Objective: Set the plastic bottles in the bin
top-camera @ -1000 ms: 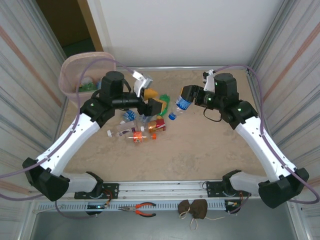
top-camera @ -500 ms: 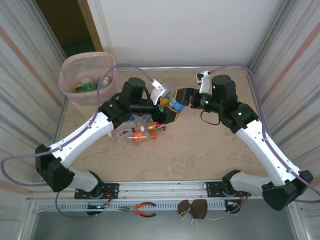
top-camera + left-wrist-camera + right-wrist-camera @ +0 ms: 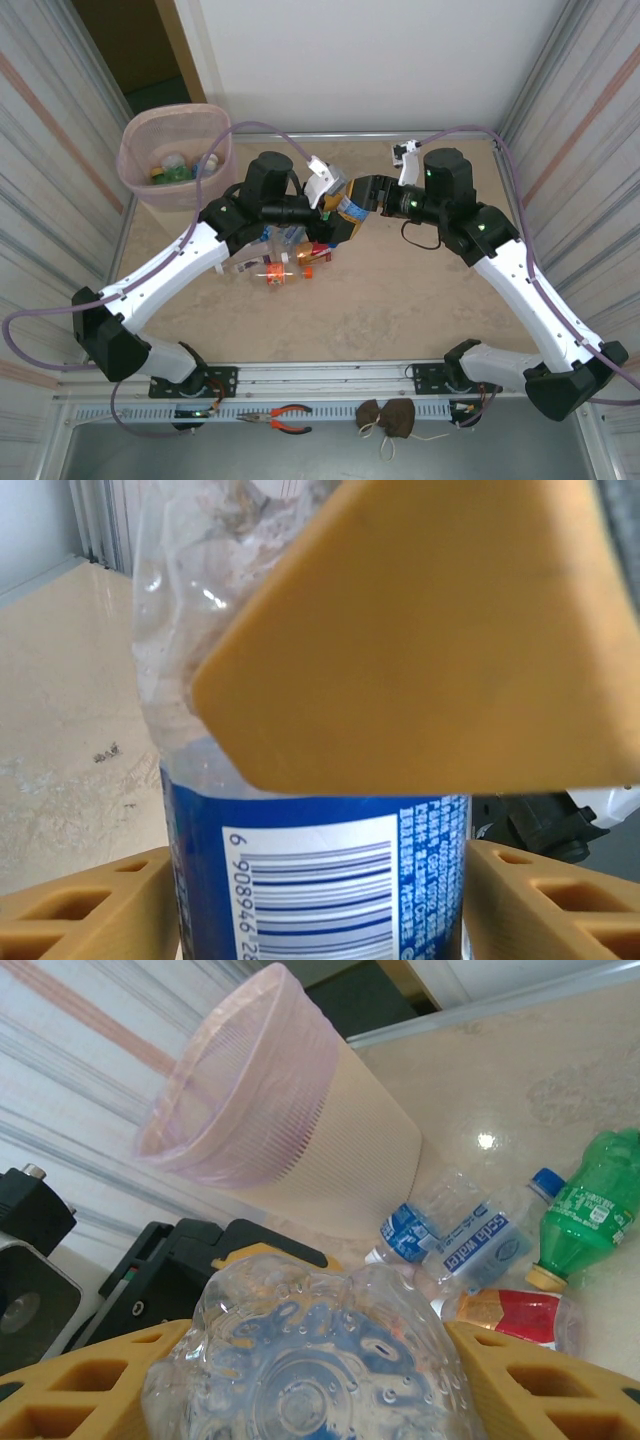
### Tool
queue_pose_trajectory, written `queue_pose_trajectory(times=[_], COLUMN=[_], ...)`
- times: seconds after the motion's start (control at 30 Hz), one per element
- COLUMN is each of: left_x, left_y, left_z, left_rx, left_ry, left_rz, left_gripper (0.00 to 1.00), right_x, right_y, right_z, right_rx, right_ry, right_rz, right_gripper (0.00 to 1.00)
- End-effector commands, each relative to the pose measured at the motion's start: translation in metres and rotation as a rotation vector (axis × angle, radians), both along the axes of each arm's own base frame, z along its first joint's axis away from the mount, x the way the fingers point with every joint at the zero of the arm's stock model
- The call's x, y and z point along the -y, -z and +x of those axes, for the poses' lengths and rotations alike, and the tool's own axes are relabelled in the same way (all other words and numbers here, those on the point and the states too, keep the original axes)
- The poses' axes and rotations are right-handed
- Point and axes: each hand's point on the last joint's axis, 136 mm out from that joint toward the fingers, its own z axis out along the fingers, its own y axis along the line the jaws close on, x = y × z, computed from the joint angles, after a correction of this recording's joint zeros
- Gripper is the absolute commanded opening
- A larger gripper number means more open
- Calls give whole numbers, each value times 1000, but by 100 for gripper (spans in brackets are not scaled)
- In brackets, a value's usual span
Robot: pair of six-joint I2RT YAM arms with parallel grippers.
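Left claw (image 3: 334, 224) edged in, grip unclear | right claw (image 3: 361, 194) holds bottle (image 3: 320, 880) | loose bottles (image 3: 285, 262) below

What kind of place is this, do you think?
Probably a robotics lab test cell: a beige stone-look tabletop flanked by striped curtains, and red-handled pliers on the front ledge.

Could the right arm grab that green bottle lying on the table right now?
Probably not yet. The right claw is shut on a clear plastic bottle with a blue label, so it is already full. The green plastic bottle itself lies uncovered beside other bottles.
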Motion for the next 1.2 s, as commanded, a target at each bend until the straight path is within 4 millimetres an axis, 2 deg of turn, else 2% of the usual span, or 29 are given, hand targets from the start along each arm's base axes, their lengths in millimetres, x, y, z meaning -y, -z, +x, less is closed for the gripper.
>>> queue_pose_trajectory(times=[0.0, 0.43, 0.57, 0.73, 0.8, 0.93, 1.1, 1.17], left_x=[3, 2, -2, -12, -19, -40, -81, -104], left_y=[-27, -28, -29, -31, -33, -40, -56, -63], left_z=[-6, -9, -9, -2, 1, 9, 29, 39], left_rx=[80, 94, 119, 136, 143, 160, 179, 180], left_ry=[41, 54, 41, -13, -36, -96, -232, -299], left_rz=[-49, -43, -34, -6, 5, 25, 73, 92], left_gripper=[65, 50, 49, 48, 48, 48, 48, 48], right_x=[-2, -2, 1, 14, 26, 48, 67, 71], right_y=[-18, -18, -20, -27, -28, -36, -44, -44], right_z=[-2, -2, -3, -2, -1, 0, 0, 1], right_rx=[33, 36, 39, 61, 72, 102, 123, 122], right_ry=[-6, 8, 24, 80, 134, 223, 273, 284], right_rz=[23, 15, 9, -22, -49, -79, -74, -74], right_gripper=[55, 56, 69, 78, 83, 85, 86, 86])
